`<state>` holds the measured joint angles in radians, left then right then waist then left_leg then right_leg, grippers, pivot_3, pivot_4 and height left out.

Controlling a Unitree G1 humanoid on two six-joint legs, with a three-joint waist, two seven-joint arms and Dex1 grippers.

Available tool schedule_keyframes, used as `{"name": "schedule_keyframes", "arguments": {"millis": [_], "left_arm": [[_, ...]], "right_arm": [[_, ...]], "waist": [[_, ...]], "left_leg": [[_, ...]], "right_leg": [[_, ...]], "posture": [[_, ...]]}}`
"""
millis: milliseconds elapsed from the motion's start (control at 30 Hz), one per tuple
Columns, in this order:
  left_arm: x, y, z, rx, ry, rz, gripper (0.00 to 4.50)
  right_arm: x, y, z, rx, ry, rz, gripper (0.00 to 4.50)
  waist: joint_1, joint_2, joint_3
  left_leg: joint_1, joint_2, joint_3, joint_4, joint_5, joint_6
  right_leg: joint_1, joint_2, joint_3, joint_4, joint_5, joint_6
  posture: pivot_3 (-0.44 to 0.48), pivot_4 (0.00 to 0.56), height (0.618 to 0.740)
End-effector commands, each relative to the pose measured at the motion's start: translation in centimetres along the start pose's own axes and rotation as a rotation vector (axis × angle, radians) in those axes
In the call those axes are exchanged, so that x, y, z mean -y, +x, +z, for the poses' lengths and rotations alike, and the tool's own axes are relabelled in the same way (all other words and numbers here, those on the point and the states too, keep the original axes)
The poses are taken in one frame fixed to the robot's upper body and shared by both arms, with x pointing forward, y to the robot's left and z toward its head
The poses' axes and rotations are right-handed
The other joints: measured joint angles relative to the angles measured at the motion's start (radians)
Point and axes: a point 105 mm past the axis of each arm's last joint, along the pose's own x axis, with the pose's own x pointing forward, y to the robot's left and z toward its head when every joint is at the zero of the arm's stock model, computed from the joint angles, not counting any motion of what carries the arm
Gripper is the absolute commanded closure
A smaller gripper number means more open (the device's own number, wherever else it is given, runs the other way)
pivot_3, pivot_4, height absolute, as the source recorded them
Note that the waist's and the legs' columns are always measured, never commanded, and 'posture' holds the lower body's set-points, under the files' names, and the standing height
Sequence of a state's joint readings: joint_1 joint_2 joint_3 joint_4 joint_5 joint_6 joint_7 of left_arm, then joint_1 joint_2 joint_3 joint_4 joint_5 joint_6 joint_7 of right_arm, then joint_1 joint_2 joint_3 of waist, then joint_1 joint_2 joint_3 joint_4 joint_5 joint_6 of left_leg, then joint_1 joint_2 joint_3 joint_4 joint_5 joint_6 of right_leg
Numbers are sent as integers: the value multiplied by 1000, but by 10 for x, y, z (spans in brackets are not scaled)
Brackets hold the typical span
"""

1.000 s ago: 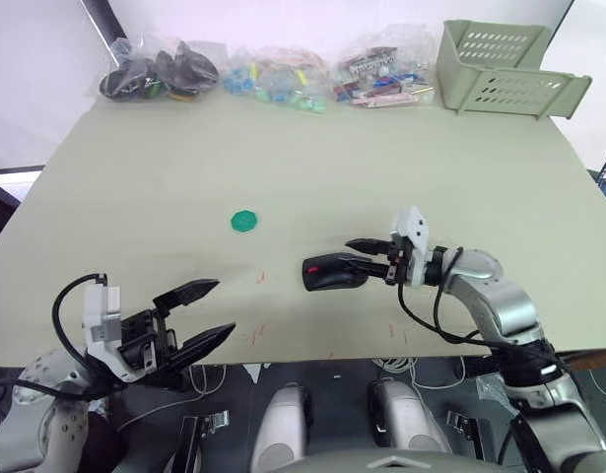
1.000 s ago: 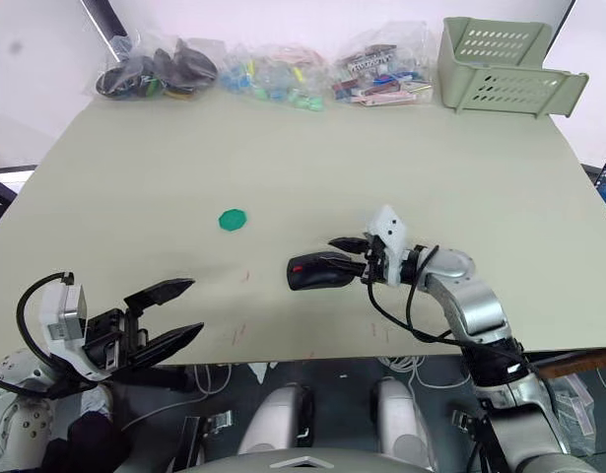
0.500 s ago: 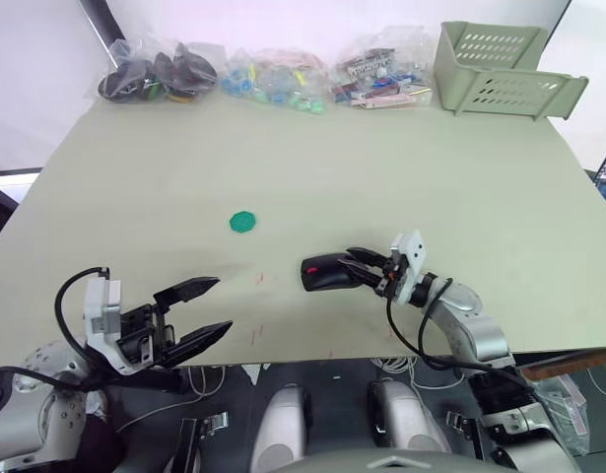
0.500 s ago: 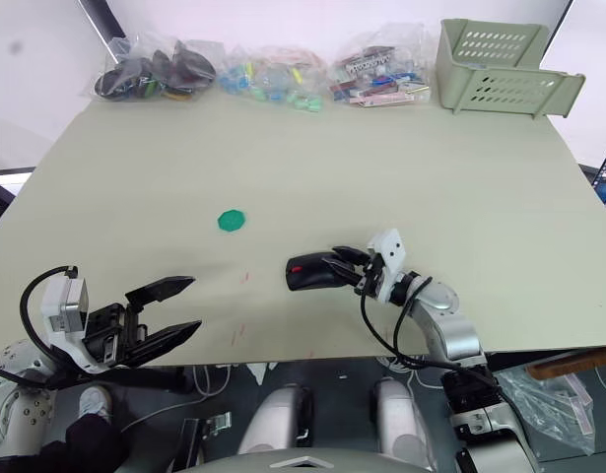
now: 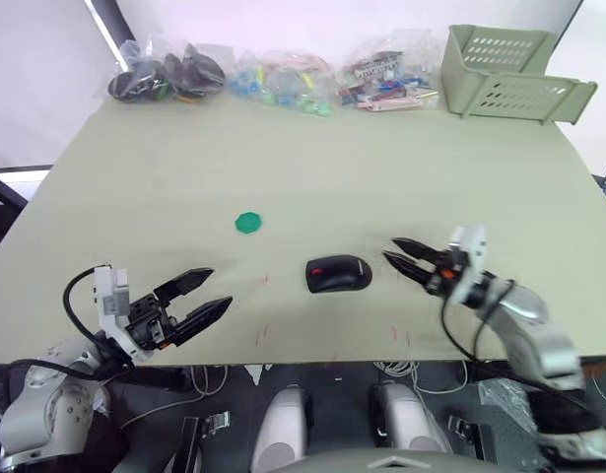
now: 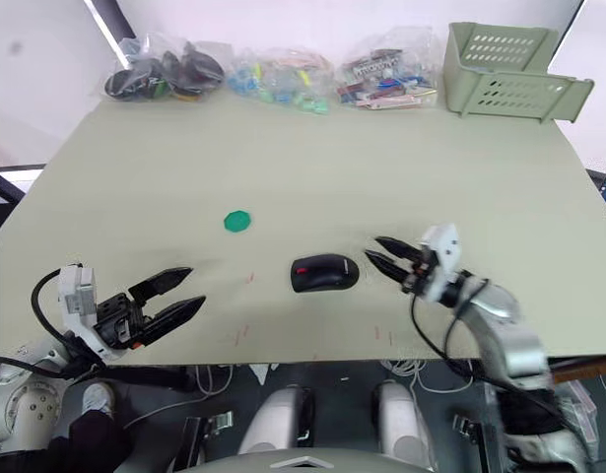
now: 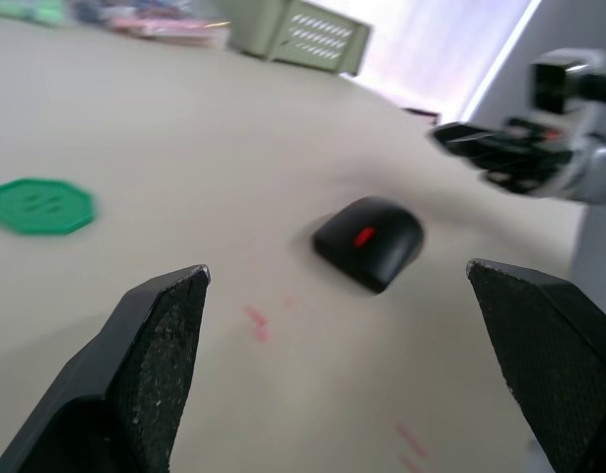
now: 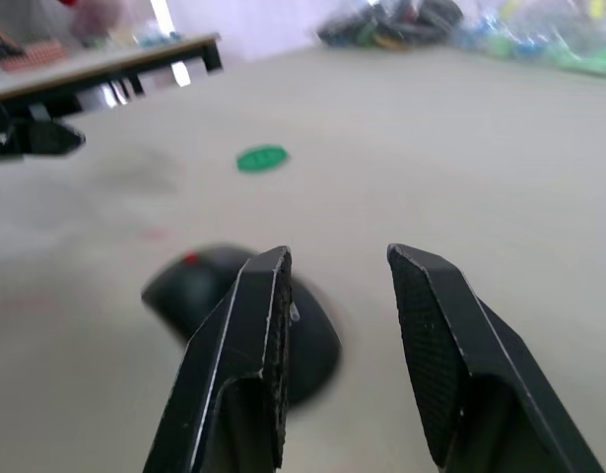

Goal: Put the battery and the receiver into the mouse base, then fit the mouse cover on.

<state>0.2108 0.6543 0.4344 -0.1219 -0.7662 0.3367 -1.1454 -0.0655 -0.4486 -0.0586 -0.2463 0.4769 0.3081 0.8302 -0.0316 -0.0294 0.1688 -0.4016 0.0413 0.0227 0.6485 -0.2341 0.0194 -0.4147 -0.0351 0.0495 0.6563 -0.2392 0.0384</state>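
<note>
Head view: mouse (image 5: 338,273) sits closed on the bench (image 5: 381,168), cover apparently fitted.

Right pincer (image 5: 406,260), fingers apart, empty, just beside it.

Left wrist view: left pincer (image 7: 342,296) wide apart, idle, well clear of the mouse.

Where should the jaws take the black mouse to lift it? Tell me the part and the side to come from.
Grip the mouse across its two long flanks, about mid-body, probably coming down from above. It lies flat on the table with a domed top narrower across than along. The right gripper, open and just beside it, looks best placed.
</note>
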Motion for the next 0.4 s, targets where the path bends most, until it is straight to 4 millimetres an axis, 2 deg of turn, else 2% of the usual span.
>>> {"name": "schedule_keyframes", "arguments": {"millis": [33,133,167,300,400], "left_arm": [[-7,-8,4,-6,30,81,0],[-14,-18,-1,-19,-13,151,0],[-16,-21,-3,-23,-36,168,0],[-20,-26,-11,-45,-57,223,0],[-17,-22,-15,-59,-50,228,0]], "right_arm": [[5,-30,14,-32,-46,-37,1662],[9,-57,17,-77,-52,-82,237],[9,-63,17,-85,-49,-94,98],[6,-84,12,-133,-21,-115,98],[7,-90,13,-139,-18,-124,98]], "waist": [[0,0,0],[-3,0,0],[-4,0,0],[-3,0,1],[-2,0,1]], "left_leg": [[0,0,0,0,0,0],[1,0,0,0,0,0],[1,0,-1,0,0,0],[2,4,-2,1,0,0],[2,4,-2,1,0,0]], "right_leg": [[0,0,0,0,0,0],[0,1,1,0,-2,3],[0,1,1,1,-2,4],[0,1,1,1,-2,4],[0,0,2,0,-3,4]], "posture": [[0,150,740],[0,150,740],[0,150,740],[0,150,740],[0,150,740]]}}
